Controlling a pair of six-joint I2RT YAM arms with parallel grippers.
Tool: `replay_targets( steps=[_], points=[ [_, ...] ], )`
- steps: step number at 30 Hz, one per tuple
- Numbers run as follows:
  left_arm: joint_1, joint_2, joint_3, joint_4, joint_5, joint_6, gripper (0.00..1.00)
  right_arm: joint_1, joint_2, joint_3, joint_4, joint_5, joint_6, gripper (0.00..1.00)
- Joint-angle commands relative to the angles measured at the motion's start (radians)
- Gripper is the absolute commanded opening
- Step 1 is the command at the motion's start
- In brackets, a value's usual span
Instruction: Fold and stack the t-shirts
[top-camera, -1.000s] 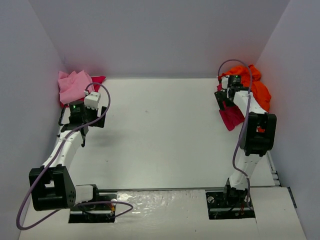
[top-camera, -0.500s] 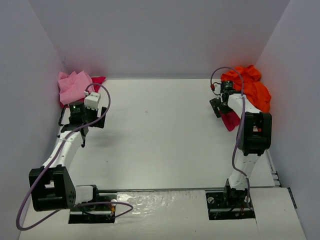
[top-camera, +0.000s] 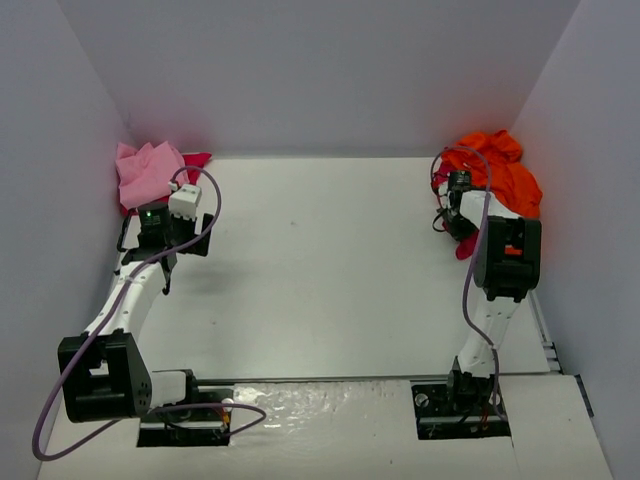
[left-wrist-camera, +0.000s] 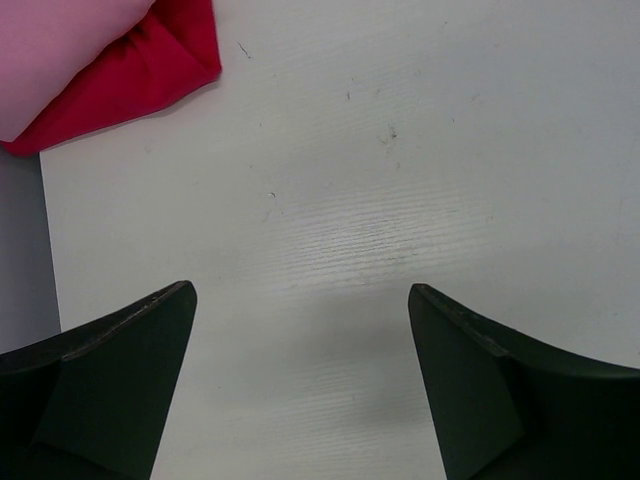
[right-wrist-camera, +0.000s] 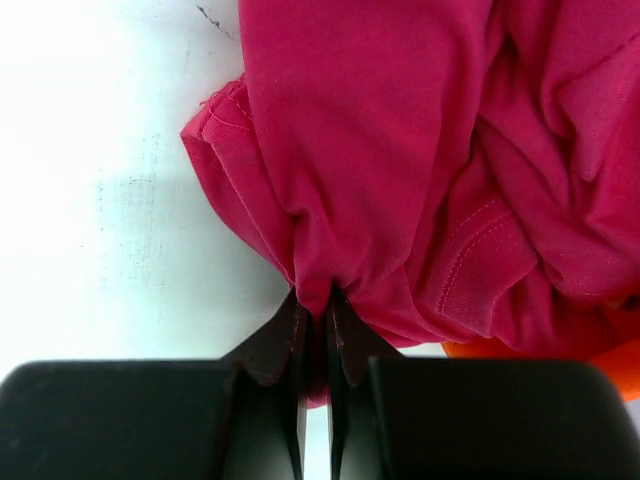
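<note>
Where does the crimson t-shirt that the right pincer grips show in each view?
Top external: the crimson t-shirt lies at the right, just nearer than the orange t-shirt.
Left wrist: not in it; the second crimson shirt, top left under a pink shirt, is another.
Right wrist: fills the upper middle and right, a fold clamped in the right pincer.
Shared landmark: the orange t-shirt, bottom right in the right wrist view.

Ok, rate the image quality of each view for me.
Top external: soft, even light, a pink cast on the wall beside the light pink cloth t-shirt, glare on the glossy strip at the near edge. Left wrist: white table grain sharp, faint shadow at the left tool. Right wrist: table blown out, stitching crisp on the crimson-magenta cloth t-shirt.
</note>
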Motion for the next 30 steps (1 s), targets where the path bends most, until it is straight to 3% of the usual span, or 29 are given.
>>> replay_targets(
  steps=[1,3,6,8,10,14,17,23,27,30],
  points=[
    [0.004,-0.025,0.071,0.019,0.019,0.016,0.81,0.022,-0.031,0.042,-0.072,-0.053,-0.023,0.0],
    [0.004,-0.024,0.094,0.005,0.022,0.015,0.77,0.064,-0.071,0.07,-0.084,-0.049,-0.042,0.0],
    [0.004,-0.023,0.154,-0.021,0.021,0.006,0.58,0.149,-0.155,0.137,-0.116,-0.084,-0.084,0.0],
    [0.003,-0.025,0.18,-0.034,0.024,0.001,0.54,0.189,-0.217,0.166,-0.127,-0.127,-0.106,0.0],
    [0.001,-0.03,0.201,-0.038,0.021,-0.007,0.53,0.232,-0.282,0.191,-0.135,-0.166,-0.117,0.0],
    [-0.013,-0.028,0.255,-0.08,0.023,-0.008,0.63,0.345,-0.5,0.24,-0.148,-0.363,-0.153,0.0],
    [-0.018,-0.028,0.285,-0.098,0.044,-0.025,0.65,0.366,-0.639,0.273,-0.149,-0.616,-0.136,0.06],
    [-0.026,-0.025,0.297,-0.111,0.075,-0.032,0.68,0.362,-0.69,0.32,-0.248,-1.011,-0.062,0.12],
    [-0.03,-0.029,0.301,-0.117,0.076,-0.033,0.69,0.36,-0.687,0.301,-0.258,-1.123,-0.048,0.14],
    [-0.03,-0.032,0.301,-0.119,0.093,-0.04,0.72,0.362,-0.672,0.269,-0.261,-1.037,-0.084,0.17]
  ],
)
